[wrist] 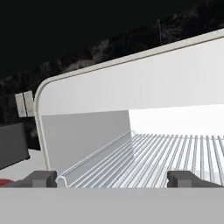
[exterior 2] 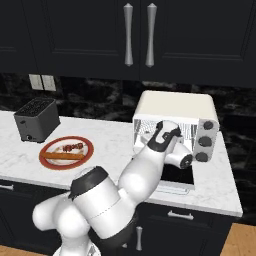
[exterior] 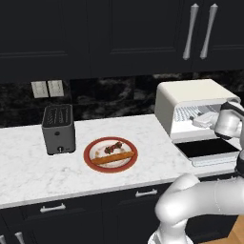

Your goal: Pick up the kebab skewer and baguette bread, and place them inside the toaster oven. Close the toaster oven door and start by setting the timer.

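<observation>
You had the gripper [wrist: 112, 178] spread wide and empty right at the mouth of the toaster oven [exterior: 188, 97], its two dark fingertips [wrist: 41, 178] well apart with the wire rack [wrist: 166, 162] lying bare between and beyond them. From the left base view you could see the hand reaching into the oven opening from the right side, just above the toaster oven door [exterior: 207, 148], which lay folded down flat on the counter [exterior: 28, 171] with its dark glass facing up. From the right base view the arm's wrist stood in front of the oven cavity, beside the three knobs [exterior 2: 205, 141] on the oven's right face.

Your kebab skewer [exterior: 113, 147] and baguette bread [exterior: 112, 157] were both on the red-rimmed plate [exterior: 88, 153], well left of the oven, the skewer lying toward the back and the baguette stretched across the plate just in front of it. The two looked close together; whether they touched you could not tell. A dark grey slot toaster [exterior: 58, 129] stood just left of the plate, near the wall with its two pale outlets [exterior: 47, 88]
</observation>
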Controlling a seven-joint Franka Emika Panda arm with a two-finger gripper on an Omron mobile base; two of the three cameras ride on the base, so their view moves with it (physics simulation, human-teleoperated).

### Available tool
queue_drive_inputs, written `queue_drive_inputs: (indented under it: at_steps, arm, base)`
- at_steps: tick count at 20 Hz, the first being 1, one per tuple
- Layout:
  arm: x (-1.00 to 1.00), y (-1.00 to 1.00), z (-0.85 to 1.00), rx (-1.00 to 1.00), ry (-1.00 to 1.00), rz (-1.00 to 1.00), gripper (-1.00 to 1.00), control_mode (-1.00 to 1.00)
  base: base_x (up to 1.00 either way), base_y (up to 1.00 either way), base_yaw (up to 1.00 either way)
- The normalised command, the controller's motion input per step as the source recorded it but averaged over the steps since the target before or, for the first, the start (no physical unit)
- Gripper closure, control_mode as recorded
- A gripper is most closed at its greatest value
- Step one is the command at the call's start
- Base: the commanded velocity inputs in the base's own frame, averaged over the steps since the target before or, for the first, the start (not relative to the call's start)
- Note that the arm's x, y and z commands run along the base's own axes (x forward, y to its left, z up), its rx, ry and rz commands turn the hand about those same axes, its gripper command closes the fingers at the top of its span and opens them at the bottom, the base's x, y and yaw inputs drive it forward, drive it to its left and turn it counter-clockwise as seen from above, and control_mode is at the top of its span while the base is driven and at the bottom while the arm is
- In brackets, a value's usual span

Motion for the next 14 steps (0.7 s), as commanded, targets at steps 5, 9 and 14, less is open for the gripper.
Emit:
queue_drive_inputs:
  at_steps: [5, 9, 14]
  arm:
    - [0.25, -0.16, -0.26, 0.0, 0.0, 0.0, -1.0, -1.0]
    - [0.33, -0.11, -0.04, 0.0, 0.0, 0.0, -1.0, -1.0]
    - [0.28, -0.05, -0.32, 0.0, 0.0, 0.0, -1.0, -1.0]
  base:
    - [0.0, 0.0, 0.0]
    - [0.0, 0.0, 0.0]
    - [0.0, 0.0, 0.0]
